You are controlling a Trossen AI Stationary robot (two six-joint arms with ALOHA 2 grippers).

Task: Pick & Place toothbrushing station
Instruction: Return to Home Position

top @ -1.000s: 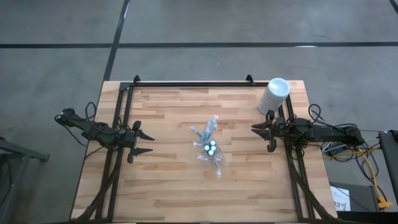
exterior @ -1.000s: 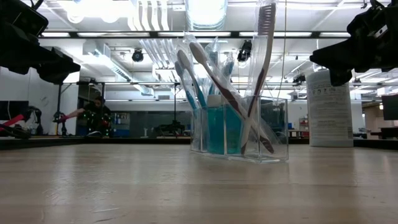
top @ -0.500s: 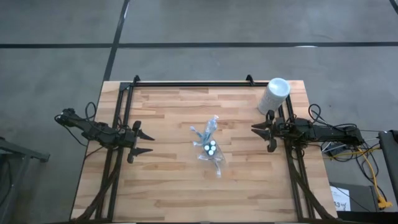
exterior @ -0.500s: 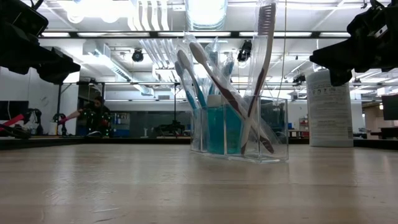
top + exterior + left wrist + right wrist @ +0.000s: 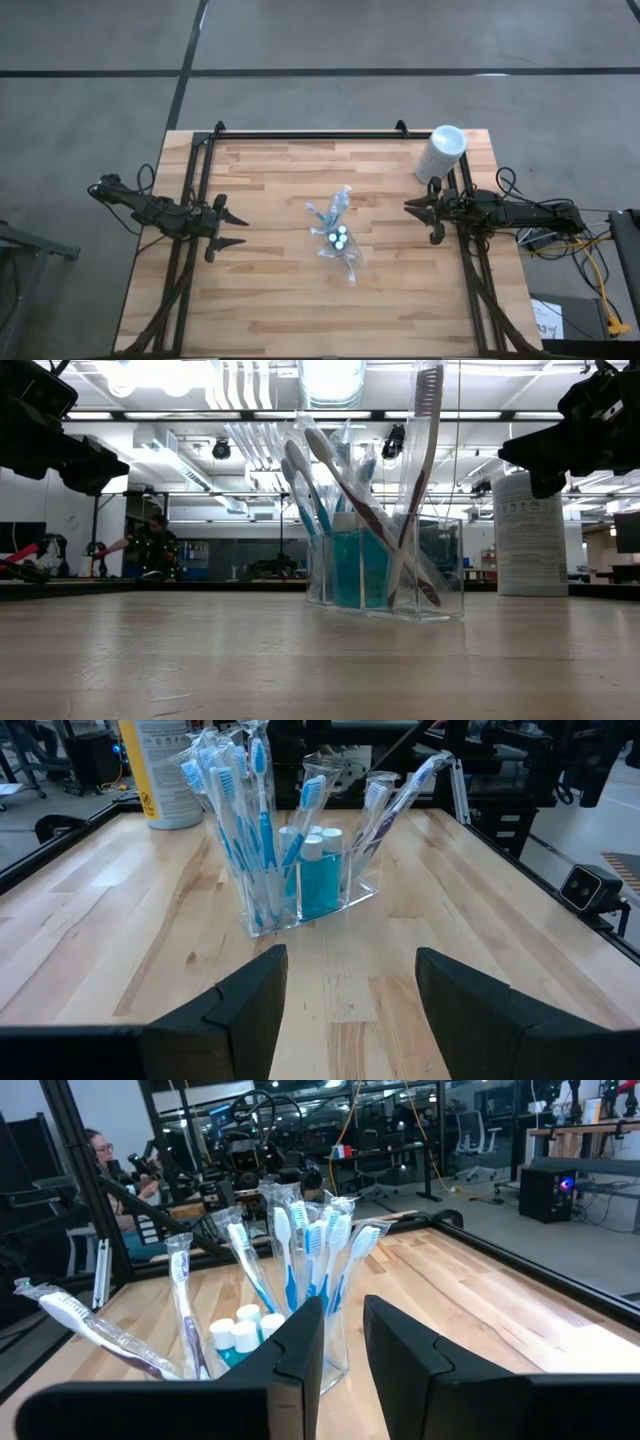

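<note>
High view showed the wooden desk (image 5: 270, 290) with one arm at each side edge. The left end effector (image 5: 238, 229) hung over the desk's left side, its fingers spread wide apart and holding nothing. The right end effector (image 5: 420, 220) hung over the right side, its fingers also apart and empty, near the tall white cylinder (image 5: 440, 152) at the far right corner. Between the two end effectors, well apart from each, the clear organizer (image 5: 338, 238) stood upright near the desk's centre. Blue-and-white toothbrushes (image 5: 225, 810) leaned in one end section, and a few more leaned in the opposite end. The small blue white-capped tubes (image 5: 315, 870) stood in the middle compartment.
</note>
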